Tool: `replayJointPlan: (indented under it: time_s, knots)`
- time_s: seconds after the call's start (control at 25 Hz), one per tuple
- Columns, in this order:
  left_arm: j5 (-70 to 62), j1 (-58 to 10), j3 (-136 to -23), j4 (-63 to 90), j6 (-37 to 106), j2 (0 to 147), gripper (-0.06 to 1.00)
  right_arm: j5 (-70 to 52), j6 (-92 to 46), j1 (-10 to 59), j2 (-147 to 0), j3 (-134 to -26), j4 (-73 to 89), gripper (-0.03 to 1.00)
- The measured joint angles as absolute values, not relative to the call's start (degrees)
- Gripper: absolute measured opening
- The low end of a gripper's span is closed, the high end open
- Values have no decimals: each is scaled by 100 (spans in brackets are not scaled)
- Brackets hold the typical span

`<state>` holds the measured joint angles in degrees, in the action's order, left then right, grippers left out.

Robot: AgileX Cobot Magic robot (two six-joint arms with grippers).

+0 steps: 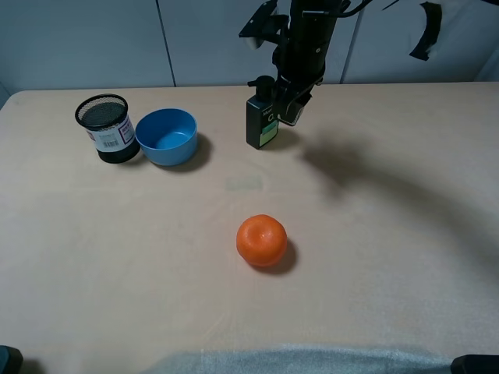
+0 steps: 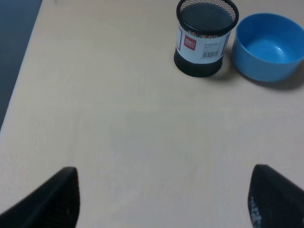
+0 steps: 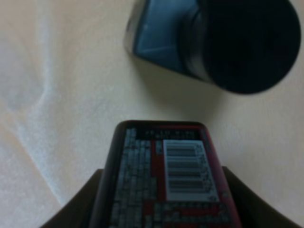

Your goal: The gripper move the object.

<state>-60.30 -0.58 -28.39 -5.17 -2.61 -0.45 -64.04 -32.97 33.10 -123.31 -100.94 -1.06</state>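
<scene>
At the far side of the table (image 1: 390, 234), the right gripper (image 1: 293, 105) is clamped on the small black bottle (image 3: 164, 175). The bottle's red-and-white barcode label fills the wrist view between the two dark fingers (image 3: 80, 204). From the high camera we see the gripper just beside the taller pump bottle (image 1: 261, 118); we cannot tell whether the two bottles touch. The arm's shadow falls well to one side, which suggests to us that the load hangs clear of the tabletop.

The left gripper (image 2: 164, 199) hangs with its jaws spread wide and nothing between them. It is over bare table near the mesh cup (image 2: 205, 38) and the blue bowl (image 2: 268, 45).

We judge that a clean carry starts by drawing sideways away from the pump bottle, which looks easy to tip. The grip should stay firm, with the bottle held level in the fingers. We would pick a bare patch well apart from the orange (image 1: 262, 240) and lower the bottle until its base sits flat. Only then should the jaws part, and the gripper should lift straight off so the fingers do not drag the label.
</scene>
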Motion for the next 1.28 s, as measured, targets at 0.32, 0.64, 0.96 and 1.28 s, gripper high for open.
replayJointPlan:
  time_s: [0.32,0.64,0.96,1.28]
  knots:
    - [-6030,-58,-2839,-517,-261,-45,79,-6436,-3297,3310,-12754,-10118,-111,34]
    - [-6030,-58,-2839,-517,-261,-45,79,-6421,-3297,3139,-12974,-10118,-118,34]
    - [-6030,-58,-2839,-517,-261,-45,79,-6433,-3297,2954,-12986,-10118,-111,34]
    - [-6030,-58,-2839,-517,-261,-45,79,-6430,-3297,2687,-12986,-10118,-111,34]
